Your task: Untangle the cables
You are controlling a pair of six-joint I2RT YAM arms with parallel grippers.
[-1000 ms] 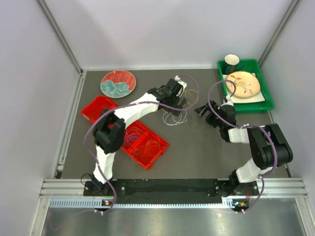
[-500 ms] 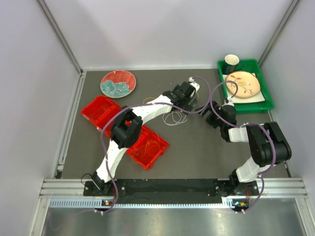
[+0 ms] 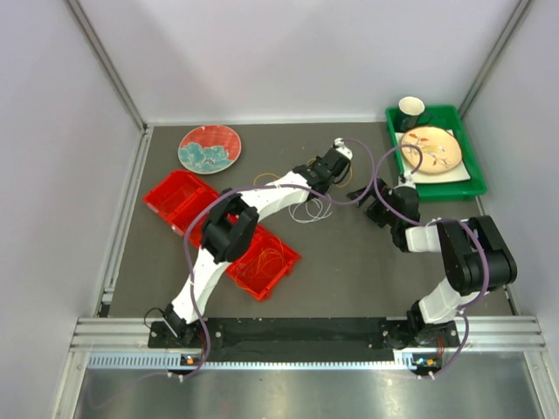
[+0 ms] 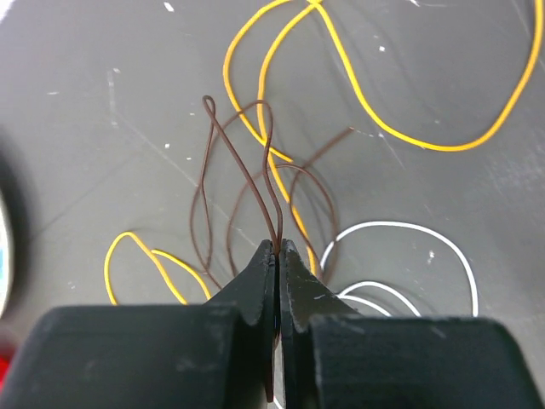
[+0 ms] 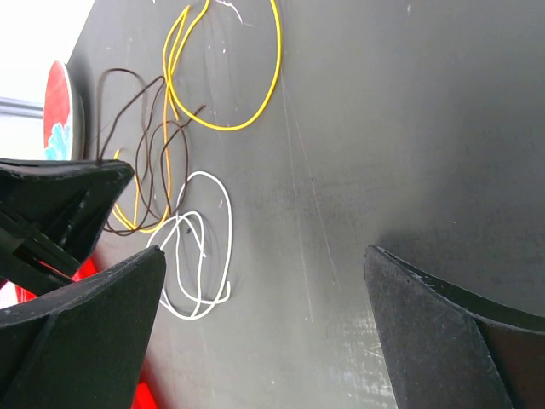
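The left tool (image 4: 278, 247) is clamped on loops of the brown cable (image 4: 243, 166), while the right tool (image 5: 264, 281) hangs spread wide beside the white cable (image 5: 226, 213).

The top camera sits high above the near edge of the desk (image 3: 349, 262), looking steeply down on all of it. The left wrist camera rides very close to the desk, facing out along the left tool (image 4: 278, 249), which pinches the brown cable (image 4: 208, 102). The right wrist camera looks obliquely across the desk through the spread right tool (image 5: 264, 256). Both wrist views share the brown cable, yellow cable (image 4: 443, 147) and white cable (image 4: 393, 224).
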